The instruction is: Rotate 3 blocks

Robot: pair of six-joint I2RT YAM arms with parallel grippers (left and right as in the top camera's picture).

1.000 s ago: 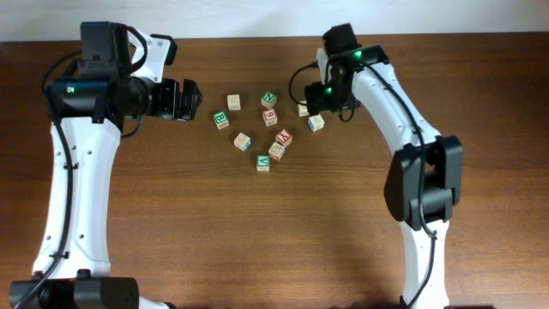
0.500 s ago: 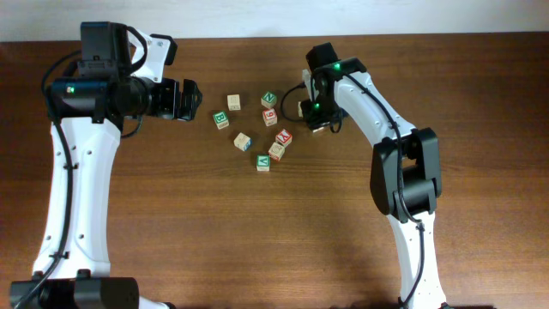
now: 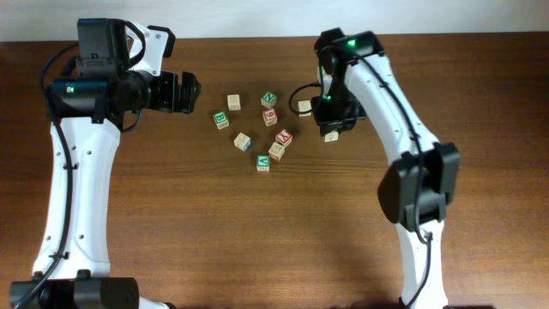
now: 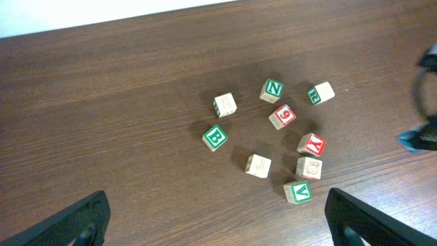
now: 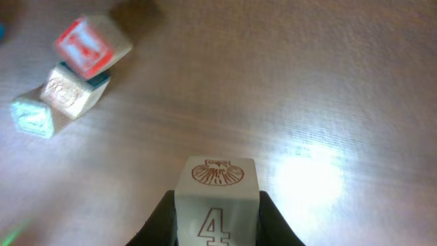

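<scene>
Right gripper: your right gripper (image 5: 217, 205) was closed narrow on the 4 block (image 5: 217, 179), with one finger flat on each side face.
Left gripper: your left gripper (image 4: 215, 208) stood wide and empty at the left, well apart from the cluster.
4 block, location: it sat right of the cluster, on the near side of a lone pale block (image 3: 304, 107). It was held clear of the table (image 3: 171, 215).
Other blocks: the V block (image 4: 299, 192) lay at the near edge of the cluster, with the Q block (image 4: 308, 167) just beside it on the far side.
Handling: judge these light, rigid wooden cubes with smooth faces. They would likely pivot if pinched at a corner, so take two opposite flat faces at mid-height.
Writing: the held cube showed a 4 under a shell emblem in brown-red. Elsewhere you could read a green N (image 4: 274, 88), red 9 (image 4: 282, 115), green B (image 4: 215, 138), red Y (image 4: 313, 144) and green V. The Q was faint.
</scene>
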